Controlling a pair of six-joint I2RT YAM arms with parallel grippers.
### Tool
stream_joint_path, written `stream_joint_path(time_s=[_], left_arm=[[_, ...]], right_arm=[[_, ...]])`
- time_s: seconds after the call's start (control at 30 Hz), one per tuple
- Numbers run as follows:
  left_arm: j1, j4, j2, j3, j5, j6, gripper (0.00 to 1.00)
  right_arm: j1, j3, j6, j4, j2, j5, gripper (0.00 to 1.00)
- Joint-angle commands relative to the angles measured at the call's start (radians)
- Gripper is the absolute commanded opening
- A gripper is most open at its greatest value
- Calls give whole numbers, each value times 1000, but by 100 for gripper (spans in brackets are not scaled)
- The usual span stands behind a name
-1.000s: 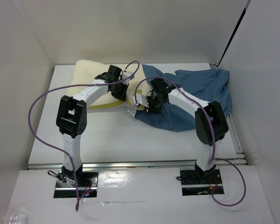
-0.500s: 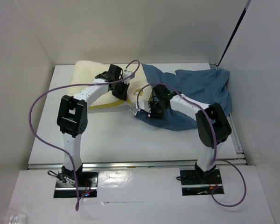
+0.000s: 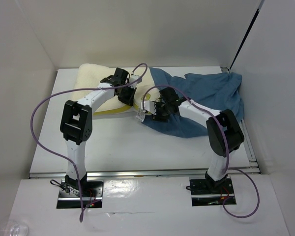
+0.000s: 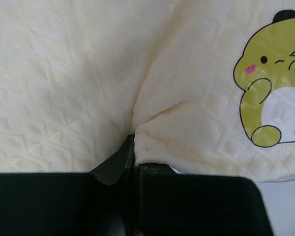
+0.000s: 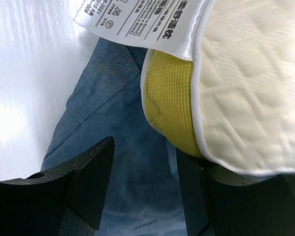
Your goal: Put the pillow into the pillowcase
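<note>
Pillow (image 3: pixel 91 78) lies far-left on the tabletop (image 3: pixel 113 147), corner over the blue pillowcase (image 3: pixel 211 91); left tool (image 4: pixel 135 160) pinches its fabric, right tool (image 5: pixel 145 167) gapes wide. Grab one layer only, if that's the mouth.

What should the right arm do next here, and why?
Probably lower the right gripper and close it on the pillowcase fabric. Its jaws stand open over that blue cloth, the pillow corner lies above the cloth rather than inside it, and the left gripper is pinching the pillow, so it could feed it in once an opening is held.
</note>
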Motion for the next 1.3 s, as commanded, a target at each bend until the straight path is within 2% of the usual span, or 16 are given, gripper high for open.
stream_joint_path(time_s=[0.0, 0.27, 0.37, 0.4, 0.43, 0.5, 0.53, 0.57, 0.7, 0.87, 1.1, 1.27], left_arm=[[10, -40, 16, 42, 8, -23, 0], [19, -40, -6, 31, 19, -34, 0], [28, -40, -18, 22, 19, -34, 0], [28, -40, -27, 13, 19, -34, 0], [28, -40, -27, 13, 19, -34, 0], [28, -40, -27, 4, 19, -34, 0], [28, -40, -27, 3, 19, -34, 0], [28, -40, -27, 3, 19, -34, 0], [28, -40, -27, -16, 19, -43, 0], [28, -30, -16, -16, 19, -52, 0], [19, -30, 28, 20, 10, -52, 0], [10, -30, 59, 56, -9, -52, 0]], right_arm=[[2, 81, 3, -47, 60, -28, 61], [2, 144, 3, -49, 177, -15, 61], [2, 196, 3, -89, 237, -2, 52], [2, 212, 3, -107, 251, 7, 47], [2, 239, 12, -139, 277, 7, 29], [2, 249, 12, -159, 286, 7, 10], [2, 261, 22, -159, 286, 7, 2], [2, 261, 23, -159, 286, 7, 0], [2, 232, 32, -136, 211, -13, 0], [20, 233, 64, -210, 98, -36, 0], [64, 174, 73, -268, -197, -79, 0], [108, 150, 64, -328, -294, -79, 0]])
